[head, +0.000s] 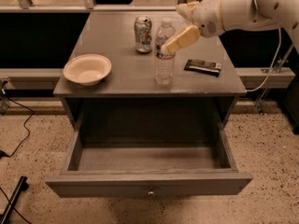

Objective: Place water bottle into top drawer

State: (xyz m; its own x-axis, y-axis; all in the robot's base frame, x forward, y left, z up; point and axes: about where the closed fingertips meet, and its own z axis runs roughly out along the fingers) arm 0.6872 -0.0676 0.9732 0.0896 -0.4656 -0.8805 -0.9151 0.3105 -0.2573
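The water bottle [164, 64], clear with a white cap and label band, stands upright near the middle of the grey table's top [112, 41]. The top drawer [149, 158] is pulled fully out below and is empty inside; its front panel carries a small round knob [150, 192]. My gripper [172, 29] reaches in from the upper right on the white arm. Its cream fingers [182, 37] are spread apart, level with the bottle's upper part; one is in front of the bottle's label. It holds nothing.
A metal soda can [143, 33] stands just behind and to the left of the bottle. A white bowl [87, 69] sits at the table's left. A dark flat packet [202, 66] lies at the right. Cables run on the floor at left.
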